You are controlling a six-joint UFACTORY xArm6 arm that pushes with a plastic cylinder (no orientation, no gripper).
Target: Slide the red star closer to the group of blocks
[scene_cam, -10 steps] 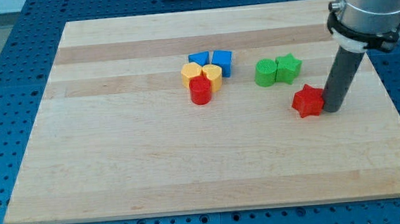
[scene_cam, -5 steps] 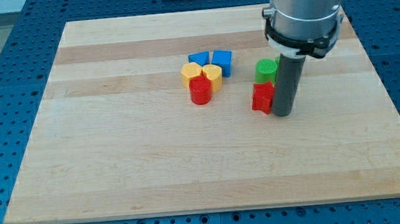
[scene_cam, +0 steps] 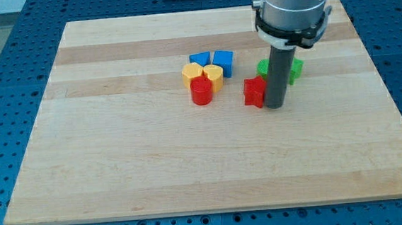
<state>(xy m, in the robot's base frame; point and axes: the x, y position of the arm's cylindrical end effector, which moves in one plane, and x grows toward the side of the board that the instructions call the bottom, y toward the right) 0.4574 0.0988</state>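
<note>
Right now the whole thing turns on one line: my tip (scene_cam: 274, 106) sits just to the view's right of the red star (scene_cam: 255, 92), touching or all but touching its side, and the group of blocks lies further off to the view's left. So the star is between the tip and the cluster, and a push toward the view's left looks like the right way to go

I have no hand here, only a plain dark rod, so nothing is held; it can only shove

The red star sits a little right of centre on the desk (scene_cam: 120, 168), near the cluster but apart from it. In the cluster is the red cylinder (scene_cam: 201, 92), which sits against two yellow blocks (scene_cam: 202, 75), with two blue blocks (scene_cam: 213, 59) just above them in the view. Behind the rod, two green blocks (scene_cam: 294, 70) are partly hidden, so I can't make out their shapes

The blocks look like smooth, matte plastic; the desk is pale wood with long grain and should slide easily
</note>
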